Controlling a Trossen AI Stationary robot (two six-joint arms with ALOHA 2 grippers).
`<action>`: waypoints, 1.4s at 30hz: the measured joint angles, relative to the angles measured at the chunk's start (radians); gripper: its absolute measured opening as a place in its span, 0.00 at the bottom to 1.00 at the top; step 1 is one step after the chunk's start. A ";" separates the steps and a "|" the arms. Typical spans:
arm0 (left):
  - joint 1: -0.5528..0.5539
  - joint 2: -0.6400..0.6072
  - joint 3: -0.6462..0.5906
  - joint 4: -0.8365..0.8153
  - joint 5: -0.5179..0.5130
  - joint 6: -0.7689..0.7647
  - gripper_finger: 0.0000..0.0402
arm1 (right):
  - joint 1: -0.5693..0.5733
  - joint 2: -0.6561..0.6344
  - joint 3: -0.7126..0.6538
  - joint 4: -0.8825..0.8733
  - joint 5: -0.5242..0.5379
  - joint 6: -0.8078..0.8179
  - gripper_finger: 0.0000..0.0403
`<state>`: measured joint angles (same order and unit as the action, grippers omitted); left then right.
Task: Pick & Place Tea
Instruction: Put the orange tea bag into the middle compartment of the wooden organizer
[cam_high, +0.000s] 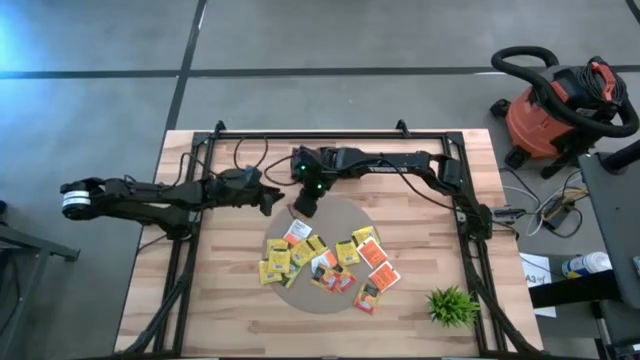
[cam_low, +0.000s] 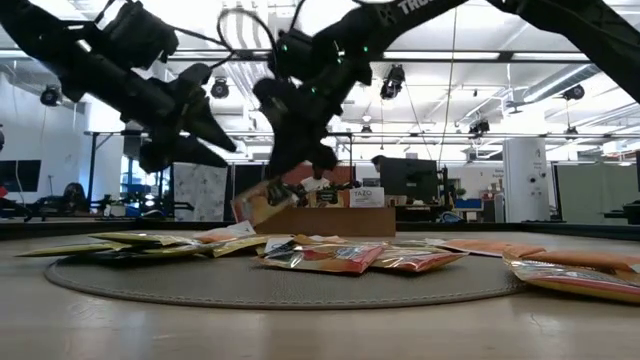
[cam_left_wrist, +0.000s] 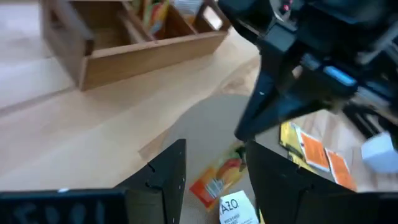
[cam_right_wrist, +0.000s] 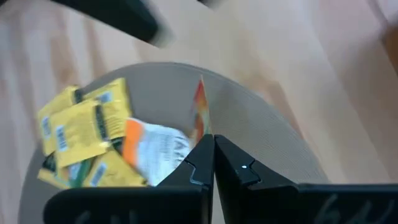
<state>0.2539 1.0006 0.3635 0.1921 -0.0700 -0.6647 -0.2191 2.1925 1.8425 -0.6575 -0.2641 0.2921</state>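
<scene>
**Orange-red packet pinched and lifted: pick done, place pending**

Orange-red tea packet (cam_right_wrist: 199, 109) sits edge-on between the closed fingers of the right gripper (cam_right_wrist: 213, 155), held above the round grey mat (cam_high: 340, 215). In the low view the same packet (cam_low: 262, 205) hangs tilted below the fingers, clear of the pile. Judgement: this is the carry step, with the grasp made and the drop-off not yet started.

The rest of the tea (cam_high: 325, 262) lies scattered on the mat: mostly yellow packets, several orange-red, a few white-faced, some overlapping. None of these is touched by either arm.

Left gripper (cam_left_wrist: 211, 177) hovers just beside the right one near the mat's far edge, fingers part open and holding nothing. It looks to be moving in to take the packet.

The wooden divided tray (cam_left_wrist: 143, 46) stands on the bare table beyond the mat; a few packets already stand in its compartments. How many I cannot tell.

Next move, as I judge it: hand the pinched packet over to the left gripper, let it close on the packet, then release. The grip is on a thin edge, so the packet may swing or slip in transit. The left arm is close, as the handover needs.
</scene>
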 joint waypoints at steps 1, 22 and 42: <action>0.000 0.011 0.005 0.000 0.007 0.022 0.40 | 0.008 0.000 0.015 -0.001 0.000 -0.024 0.02; 0.000 0.065 0.011 0.100 0.183 0.154 0.40 | 0.034 0.000 0.212 -0.147 0.055 -0.165 0.02; -0.001 0.064 0.009 0.160 0.219 0.261 0.40 | 0.034 0.000 0.211 -0.180 0.021 -0.221 0.02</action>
<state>0.2527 1.0645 0.3729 0.3518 0.1490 -0.4039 -0.1856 2.1921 2.0533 -0.8372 -0.2434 0.0709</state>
